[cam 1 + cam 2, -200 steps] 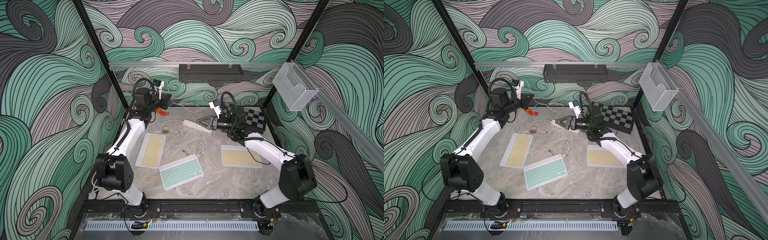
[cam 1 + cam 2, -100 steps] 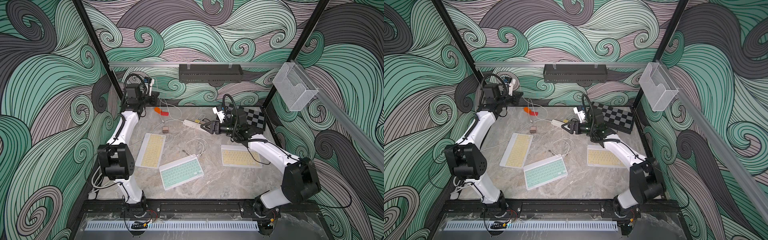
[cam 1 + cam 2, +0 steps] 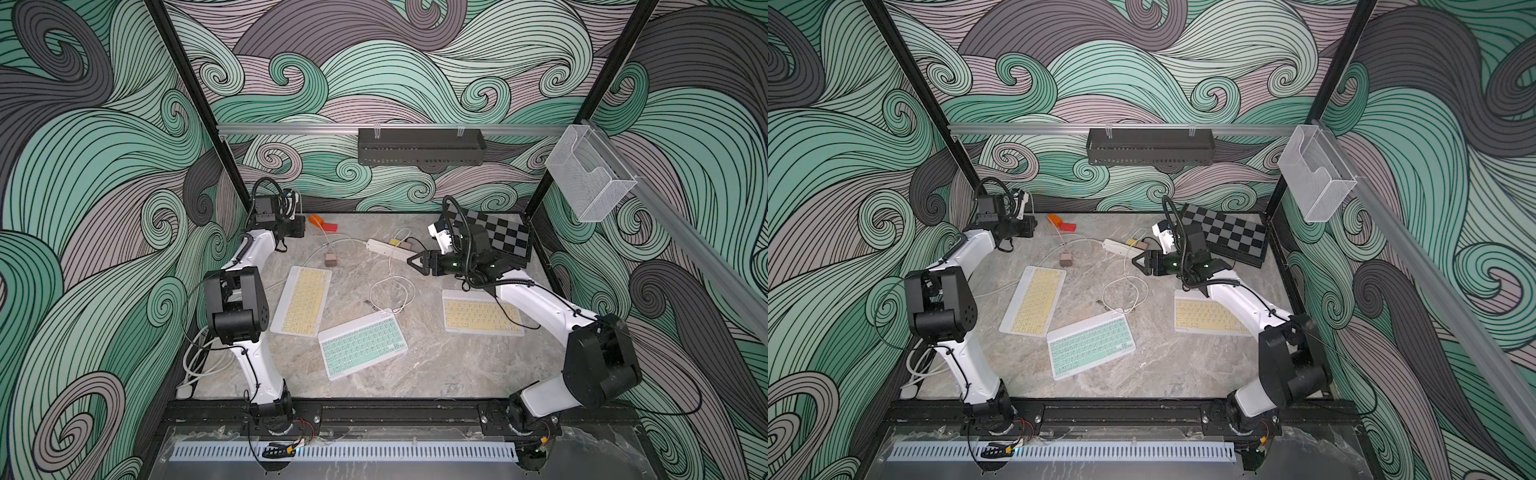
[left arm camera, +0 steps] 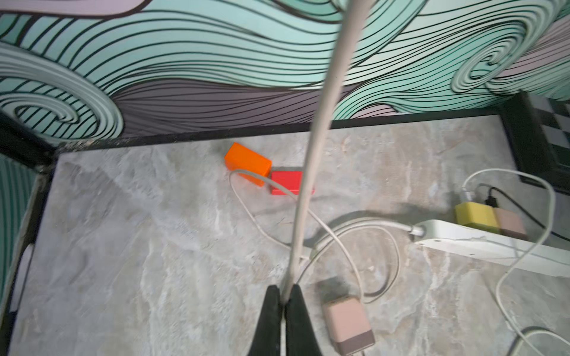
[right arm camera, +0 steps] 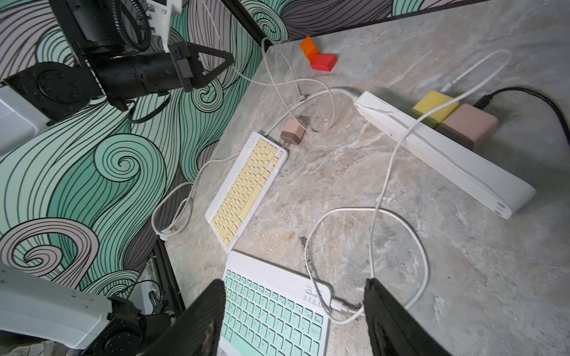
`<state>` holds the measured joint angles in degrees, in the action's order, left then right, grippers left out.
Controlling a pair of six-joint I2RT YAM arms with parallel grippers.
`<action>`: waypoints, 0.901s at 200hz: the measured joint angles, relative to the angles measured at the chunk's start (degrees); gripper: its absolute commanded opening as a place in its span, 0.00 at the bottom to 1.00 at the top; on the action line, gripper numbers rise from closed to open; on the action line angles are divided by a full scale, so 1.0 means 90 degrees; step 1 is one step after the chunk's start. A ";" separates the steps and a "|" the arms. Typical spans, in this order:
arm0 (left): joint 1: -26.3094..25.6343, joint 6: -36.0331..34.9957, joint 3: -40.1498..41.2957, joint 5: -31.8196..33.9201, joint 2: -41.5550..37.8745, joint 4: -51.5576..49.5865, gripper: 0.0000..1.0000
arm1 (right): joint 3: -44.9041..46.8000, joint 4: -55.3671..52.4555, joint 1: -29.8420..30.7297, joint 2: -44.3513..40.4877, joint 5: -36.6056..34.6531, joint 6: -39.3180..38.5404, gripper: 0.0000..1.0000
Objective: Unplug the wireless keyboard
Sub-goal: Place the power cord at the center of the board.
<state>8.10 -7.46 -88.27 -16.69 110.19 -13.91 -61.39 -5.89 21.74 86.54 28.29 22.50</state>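
Observation:
A mint-green keyboard (image 3: 362, 345) (image 3: 1091, 344) (image 5: 271, 311) lies at the front middle of the table. A thin white cable is plugged into its back right corner at the plug (image 5: 337, 305) and loops back to the yellow charger (image 5: 433, 106) on the white power strip (image 3: 386, 248) (image 5: 444, 151). My right gripper (image 3: 409, 262) (image 3: 1134, 262) (image 5: 293, 283) hovers open above that corner, holding nothing. My left gripper (image 3: 300, 227) (image 4: 283, 288) is in the back left corner, shut on another white cable (image 4: 320, 129); that cable's loose plug end (image 5: 301, 98) rests on the table.
Two yellow keyboards (image 3: 302, 300) (image 3: 480, 316) flank the green one. A pink charger (image 3: 331, 260) (image 4: 348, 323) sits behind the left yellow keyboard. Orange (image 3: 316, 219) and red (image 3: 330, 227) blocks lie at the back. A folded chessboard (image 3: 494, 232) leans at the back right.
My left arm swung back into the left rear corner and lowered, still holding the cable. My right gripper dropped and came forward, off the power strip, with its jaws slightly narrower.

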 measured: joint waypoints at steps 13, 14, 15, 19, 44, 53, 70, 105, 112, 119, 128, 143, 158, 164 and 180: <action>0.0090 0.0046 0.0005 0.0221 0.0027 -0.0085 0.00 | 0.0051 -0.0039 -0.0039 0.0002 -0.0107 -0.0002 0.72; 0.0097 0.0046 0.0005 0.0233 0.0029 -0.0087 0.00 | 0.0056 -0.0039 -0.0041 0.0002 -0.0112 -0.0002 0.71; 0.0102 0.0049 0.0005 0.0243 0.0034 -0.0095 0.00 | 0.0061 -0.0039 -0.0046 0.0002 -0.0124 -0.0002 0.71; 0.0126 0.0066 0.0005 0.0304 0.0046 -0.0124 0.01 | 0.0073 -0.0041 -0.0058 0.0002 -0.0143 -0.0002 0.71; 0.0206 0.0121 0.0005 0.0534 0.0199 -0.0372 0.09 | 0.0136 -0.0041 -0.0100 0.0002 -0.0287 -0.0002 0.71; 0.0206 0.0172 0.0005 0.0605 0.0250 -0.0466 0.13 | 0.0158 -0.0039 -0.0124 0.0002 -0.0333 -0.0002 0.71; 0.0206 0.0221 0.0170 0.0712 0.0270 -0.0522 0.34 | 0.0206 -0.0036 -0.0158 0.0002 -0.0418 0.0000 0.72; 0.0206 0.0342 0.0435 0.1166 0.0267 -0.0911 0.52 | 0.0245 -0.0051 -0.0245 0.0002 -0.0500 0.0015 0.72; 0.0206 0.0342 0.0401 0.1290 0.0267 -0.1076 0.52 | 0.0245 -0.0053 -0.0248 0.0002 -0.0508 0.0019 0.72; 0.0206 0.0345 0.0316 0.1435 0.0267 -0.1285 0.52 | 0.0245 -0.0056 -0.0248 0.0002 -0.0520 0.0022 0.72; 0.0206 0.0350 0.0163 0.1664 0.0270 -0.1600 0.55 | 0.0245 -0.0053 -0.0265 0.0002 -0.0525 0.0027 0.72; 0.0206 0.0364 -0.0233 0.2006 0.0282 -0.2178 0.64 | 0.0245 -0.0070 -0.0270 0.0002 -0.0551 0.0041 0.72; 0.0206 0.0401 -0.0743 0.2419 0.0355 -0.2820 0.69 | 0.0245 -0.0124 -0.0272 0.0002 -0.0619 0.0046 0.72; 0.0206 0.0420 -0.1010 0.2625 0.0423 -0.3123 0.70 | 0.0245 -0.0148 -0.0272 0.0002 -0.0648 0.0049 0.72; 0.0206 0.0486 -0.1503 0.3152 0.0595 -0.3730 0.72 | 0.0245 -0.0221 -0.0270 0.0002 -0.0712 0.0049 0.72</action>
<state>9.96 -3.09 -101.80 11.68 115.55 -47.48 -59.18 -7.88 19.31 86.56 21.89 22.94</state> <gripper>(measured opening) 0.704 0.721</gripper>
